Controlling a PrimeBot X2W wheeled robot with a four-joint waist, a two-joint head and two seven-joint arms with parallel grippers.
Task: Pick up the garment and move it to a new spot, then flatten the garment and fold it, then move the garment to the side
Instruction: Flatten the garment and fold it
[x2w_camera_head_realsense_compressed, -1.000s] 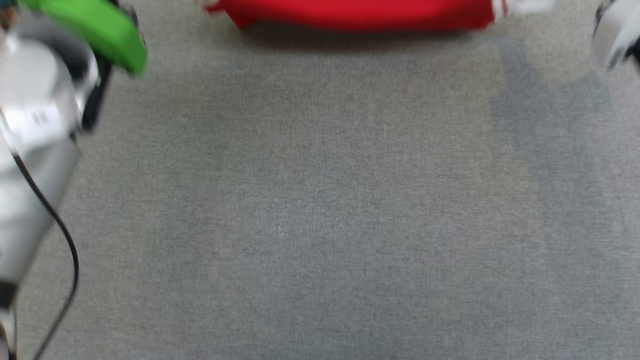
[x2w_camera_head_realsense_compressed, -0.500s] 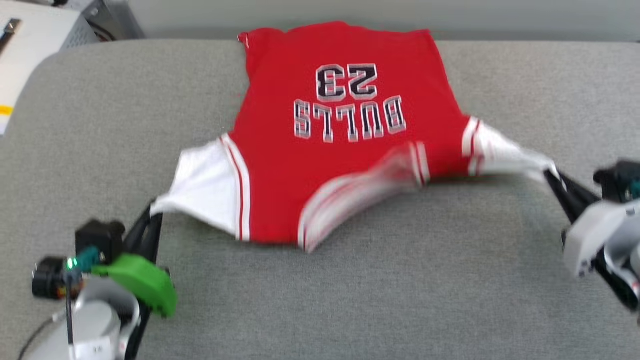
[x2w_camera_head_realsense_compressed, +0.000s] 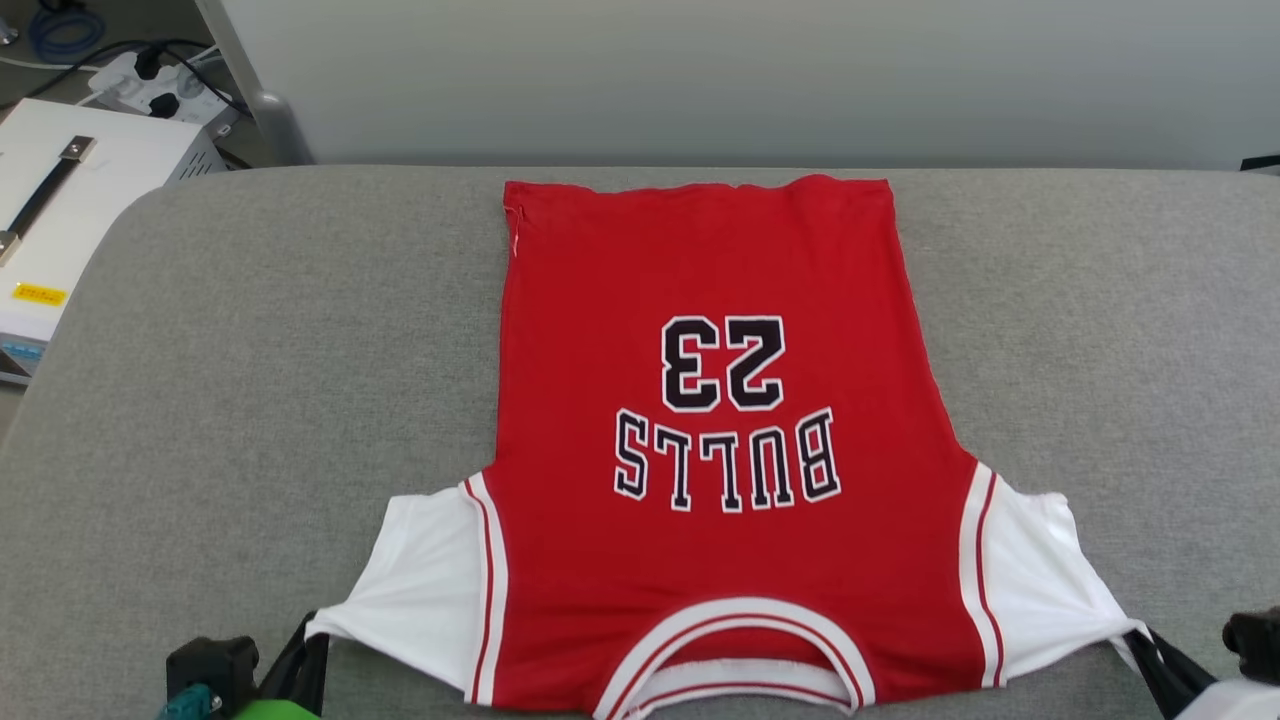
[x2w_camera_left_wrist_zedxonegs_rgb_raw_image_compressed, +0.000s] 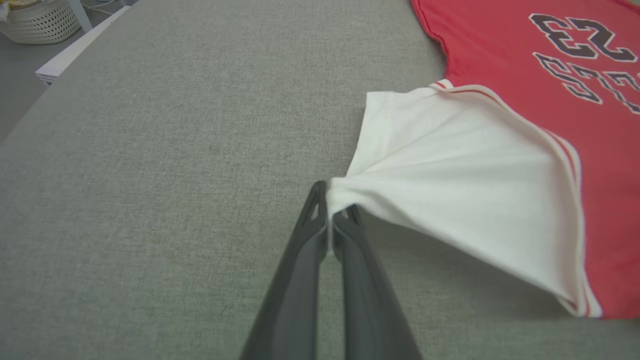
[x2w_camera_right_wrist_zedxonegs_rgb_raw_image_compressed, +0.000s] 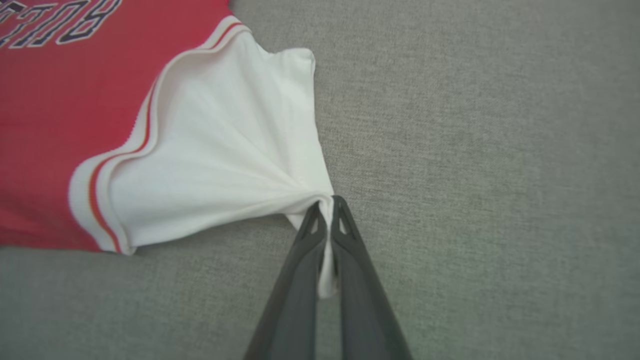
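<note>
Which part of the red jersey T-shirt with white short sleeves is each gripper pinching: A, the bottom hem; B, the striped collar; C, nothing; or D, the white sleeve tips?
D: the left gripper and right gripper are each shut on a white sleeve tip of the red jersey T-shirt.

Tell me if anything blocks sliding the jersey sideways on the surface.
Nothing visible. The surface is bare on both sides of the jersey; the left end effector and right end effector each pinch it.

Grey fabric-covered table (x2w_camera_head_realsense_compressed: 250, 350), corners rounded. Red garment (x2w_camera_head_realsense_compressed: 700, 450) lies spread flat on it, numerals up, collar nearest.
</note>
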